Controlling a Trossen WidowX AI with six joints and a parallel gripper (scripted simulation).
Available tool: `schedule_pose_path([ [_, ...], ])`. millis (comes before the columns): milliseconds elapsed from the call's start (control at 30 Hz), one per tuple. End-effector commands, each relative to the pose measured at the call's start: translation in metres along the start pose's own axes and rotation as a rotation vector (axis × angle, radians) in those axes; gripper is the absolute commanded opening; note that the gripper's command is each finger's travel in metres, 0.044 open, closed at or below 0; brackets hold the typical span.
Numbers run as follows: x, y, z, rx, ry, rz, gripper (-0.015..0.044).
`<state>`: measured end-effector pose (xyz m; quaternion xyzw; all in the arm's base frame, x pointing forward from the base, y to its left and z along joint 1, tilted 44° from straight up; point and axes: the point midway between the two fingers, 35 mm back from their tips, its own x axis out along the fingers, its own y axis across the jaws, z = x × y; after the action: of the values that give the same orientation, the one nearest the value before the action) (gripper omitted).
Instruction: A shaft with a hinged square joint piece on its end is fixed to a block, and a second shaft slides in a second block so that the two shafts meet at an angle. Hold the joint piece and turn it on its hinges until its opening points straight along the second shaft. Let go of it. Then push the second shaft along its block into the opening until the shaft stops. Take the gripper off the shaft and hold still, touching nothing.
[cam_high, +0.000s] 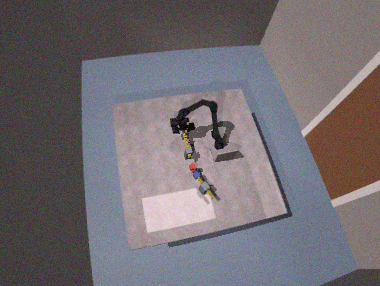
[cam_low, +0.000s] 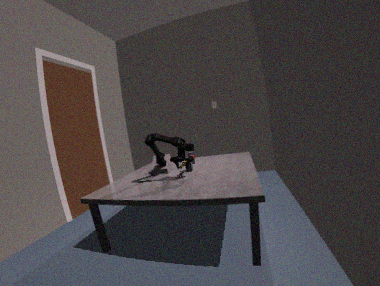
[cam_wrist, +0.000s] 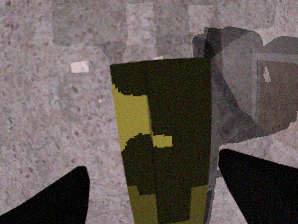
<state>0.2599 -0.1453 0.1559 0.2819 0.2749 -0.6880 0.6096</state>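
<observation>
The yellow second shaft (cam_high: 185, 138) (cam_wrist: 135, 112) runs through a grey block (cam_high: 188, 153), with a short yellow end showing past it. The red joint piece (cam_high: 192, 167) lies a short gap beyond that end, beside a blue piece (cam_high: 196, 175) on the first shaft (cam_high: 212, 196), which sits in another grey block (cam_high: 204, 187). The way the red piece's opening points is too small to tell. My gripper (cam_high: 184, 130) (cam_wrist: 154, 167) is open around the far part of the second shaft. In the wrist view its fingers stand on both sides with a gap to each side. The exterior view shows the red piece (cam_low: 193, 157) beside the dark hand.
A white rectangle (cam_high: 175, 212) lies on the table (cam_high: 135, 165) to the lower left of the first shaft's block. The arm's base (cam_high: 219, 143) stands to the right of the second shaft. Dark shadows of the arm fall beside the shaft.
</observation>
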Motion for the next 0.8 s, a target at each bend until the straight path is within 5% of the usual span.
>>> schedule_pose_path([
  [0,0.0015,-0.0006,-0.0001,-0.007,-0.004,-0.002,0.023],
  [167,0.0015,-0.0006,-0.0001,-0.007,-0.004,-0.002,0.0102],
  [767,0.0015,-0.0006,-0.0001,-0.007,-0.004,-0.002,0.0067],
])
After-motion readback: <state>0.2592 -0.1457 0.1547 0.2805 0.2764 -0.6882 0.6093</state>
